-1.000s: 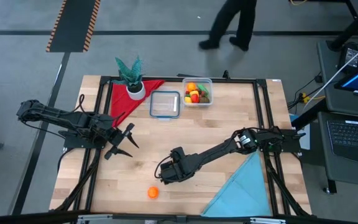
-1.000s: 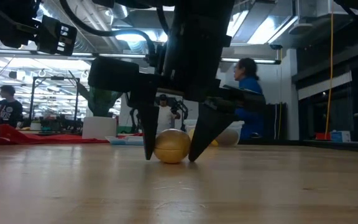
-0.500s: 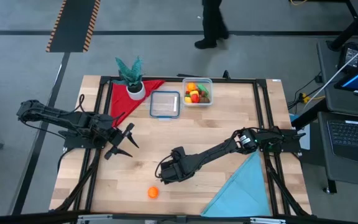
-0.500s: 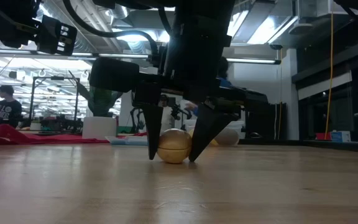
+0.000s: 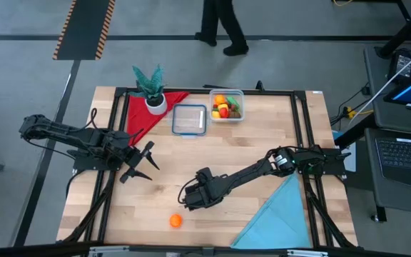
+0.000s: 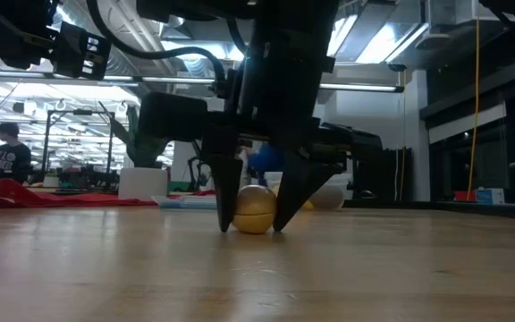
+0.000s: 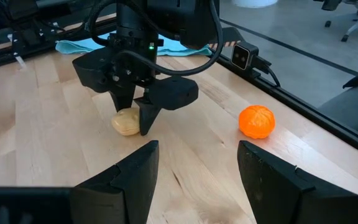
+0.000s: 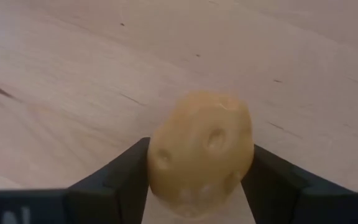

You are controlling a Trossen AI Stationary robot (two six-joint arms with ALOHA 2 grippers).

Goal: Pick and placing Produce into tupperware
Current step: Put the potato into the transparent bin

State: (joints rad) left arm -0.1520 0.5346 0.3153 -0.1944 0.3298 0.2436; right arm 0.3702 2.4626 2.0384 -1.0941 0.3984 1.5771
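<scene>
Mid-table [image 5: 262,143]: right hand [image 6: 250,225] clamped on potato [image 6: 256,209], fingertips on wood. Left hand [image 5: 140,163] open, waiting at left. Orange [image 5: 175,221] near front.

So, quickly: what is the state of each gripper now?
Left gripper: open, holding nothing.
Right gripper: fingers closed on the potato, which sits on the table.

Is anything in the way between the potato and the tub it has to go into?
Nothing visible blocks it. The right tool is closed on the potato at the table's front middle. The tub sits at the far edge, with bare wood between them. The blue-rimmed lid lies beside the tub.
</scene>
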